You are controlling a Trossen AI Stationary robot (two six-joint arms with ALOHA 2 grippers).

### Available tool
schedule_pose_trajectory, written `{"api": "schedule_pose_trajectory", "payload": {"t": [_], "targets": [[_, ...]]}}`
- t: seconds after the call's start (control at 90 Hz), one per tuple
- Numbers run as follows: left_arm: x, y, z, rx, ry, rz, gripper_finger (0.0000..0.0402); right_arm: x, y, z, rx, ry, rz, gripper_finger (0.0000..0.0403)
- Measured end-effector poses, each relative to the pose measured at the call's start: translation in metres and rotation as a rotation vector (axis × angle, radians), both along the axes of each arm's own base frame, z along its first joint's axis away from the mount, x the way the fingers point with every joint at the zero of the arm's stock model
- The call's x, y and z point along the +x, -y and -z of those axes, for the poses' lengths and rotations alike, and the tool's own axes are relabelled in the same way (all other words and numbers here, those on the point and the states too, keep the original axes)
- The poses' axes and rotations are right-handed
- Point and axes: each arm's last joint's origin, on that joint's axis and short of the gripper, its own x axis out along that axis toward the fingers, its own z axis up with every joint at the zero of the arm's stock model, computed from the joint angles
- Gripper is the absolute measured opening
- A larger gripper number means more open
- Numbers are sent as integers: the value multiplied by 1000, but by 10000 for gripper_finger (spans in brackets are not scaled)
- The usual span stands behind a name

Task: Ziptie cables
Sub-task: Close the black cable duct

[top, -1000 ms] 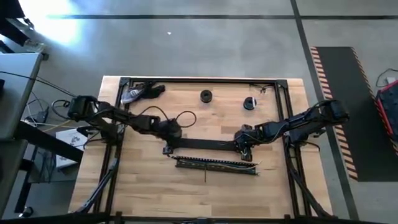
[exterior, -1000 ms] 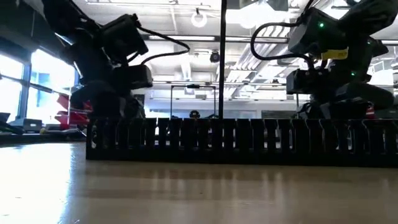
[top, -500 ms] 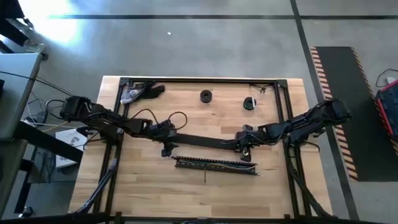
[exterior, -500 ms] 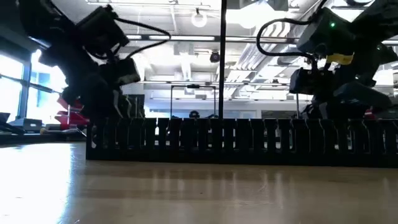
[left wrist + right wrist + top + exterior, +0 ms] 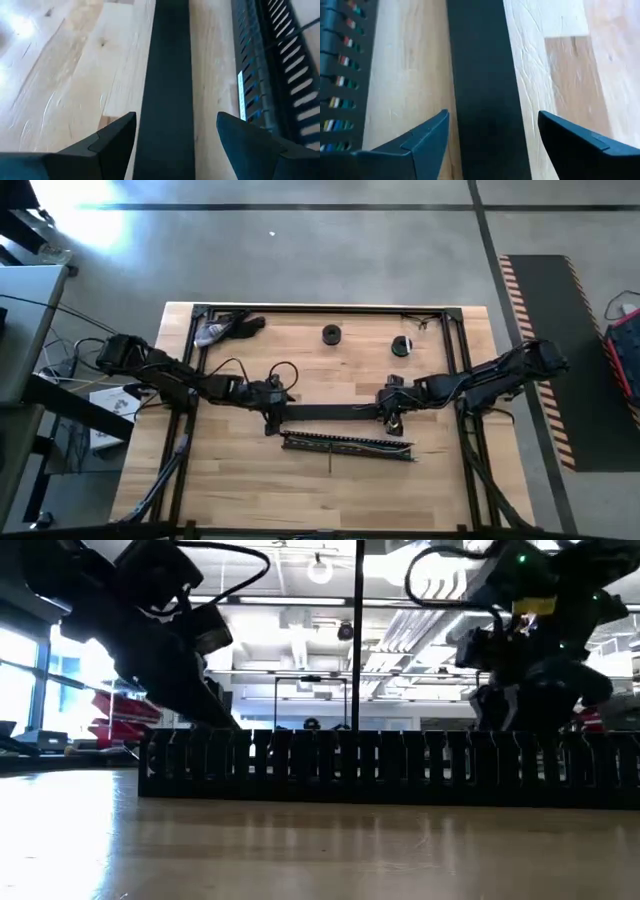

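Lying in the slotted black channel near the front middle of the desk: the cables, seen as coloured bits through the slots. Just behind, parallel, a flat black strip. Left tool at one end, right tool at the other, both spread wide astride the strip, not pinching it.

Thin pale cables lie lengthwise inside the slotted black channel, mid-table.
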Motion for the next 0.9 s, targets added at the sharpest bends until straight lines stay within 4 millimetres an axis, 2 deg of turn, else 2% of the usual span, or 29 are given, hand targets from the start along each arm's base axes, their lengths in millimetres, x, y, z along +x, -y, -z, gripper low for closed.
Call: {"api": "schedule_pose_trajectory", "payload": {"t": [0.1, 0.267, 0.522, 0.9], "targets": [[1, 0, -2, -7, 7, 3, 260, 0, -4, 5, -36, 111, -29, 286], [1, 0, -2, -32, 5, -14, 260, -14, -2, 24, -49, 255, -3, 286], [-1, 1, 1, -44, -29, 18, 260, -39, 0, 46, 12, 247, -22, 286], [-3, 1, 3, 4, -62, 15, 260, -43, 1, 53, 18, 233, 36, 275]]}}
